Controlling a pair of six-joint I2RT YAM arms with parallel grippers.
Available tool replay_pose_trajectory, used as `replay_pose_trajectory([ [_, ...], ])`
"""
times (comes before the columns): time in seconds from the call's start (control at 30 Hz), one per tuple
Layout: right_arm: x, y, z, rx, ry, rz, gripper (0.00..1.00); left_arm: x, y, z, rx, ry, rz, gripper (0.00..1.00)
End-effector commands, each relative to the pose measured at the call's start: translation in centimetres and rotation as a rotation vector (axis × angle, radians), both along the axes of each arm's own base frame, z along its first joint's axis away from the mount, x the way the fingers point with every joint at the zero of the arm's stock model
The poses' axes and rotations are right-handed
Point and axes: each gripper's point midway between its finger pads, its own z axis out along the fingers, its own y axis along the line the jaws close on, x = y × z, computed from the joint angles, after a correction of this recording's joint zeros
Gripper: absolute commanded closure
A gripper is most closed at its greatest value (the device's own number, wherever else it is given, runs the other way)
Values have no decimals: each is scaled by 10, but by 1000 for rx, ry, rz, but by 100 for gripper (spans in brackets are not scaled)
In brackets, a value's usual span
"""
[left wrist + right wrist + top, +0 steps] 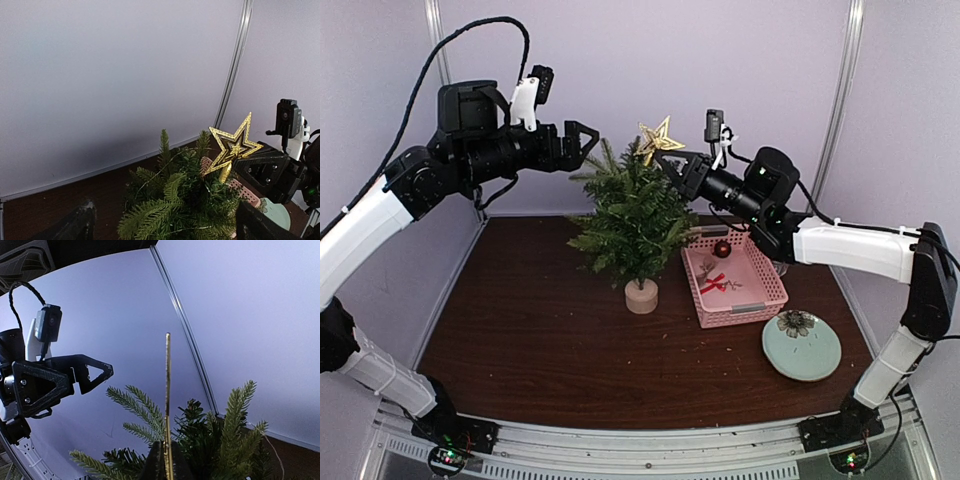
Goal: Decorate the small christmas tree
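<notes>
At counter (520, 330) centre, beside pink basket (692, 285): small christmas tree (635, 215) upright on stump base (641, 296). Right hand (672, 163) clamps gold star (660, 137) at treetop. Left hand (588, 140) spread wide, empty, just beside top. Tree likely light, tippy; branches springy. Steady by trunk or base, not needles.

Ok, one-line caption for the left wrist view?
Right gripper holds a gold star at the top of the small christmas tree, against a plain pale wall.
</notes>
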Motion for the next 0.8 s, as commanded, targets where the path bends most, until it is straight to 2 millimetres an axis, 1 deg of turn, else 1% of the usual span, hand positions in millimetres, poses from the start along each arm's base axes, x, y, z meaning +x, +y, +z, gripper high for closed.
replay_pose_trajectory([
  [0.0, -4, 9, -29, -94, 1, 4, 100, -2, 4, 15, -51, -31, -2, 2],
  [0.17, -5, 8, -37, -129, -6, -3, 100, -2, 3, 14, -52, -28, -7, 2],
  [0.47, -6, 6, -29, -128, -19, -12, 100, -1, 4, 14, -42, -28, -5, 2],
  [0.53, -5, 6, -28, -128, -21, -18, 100, 1, 8, 15, -21, -8, 7, 3],
  [0.63, -2, 8, -30, -131, -15, -22, 100, 10, 25, 9, 40, 55, 64, 4],
  [0.7, 0, 9, -31, -133, -13, -23, 100, 8, 29, 6, 75, 76, 41, 5],
  [0.77, 2, 10, -32, -135, -12, -25, 100, 8, 32, -3, 113, 114, 11, 7],
])
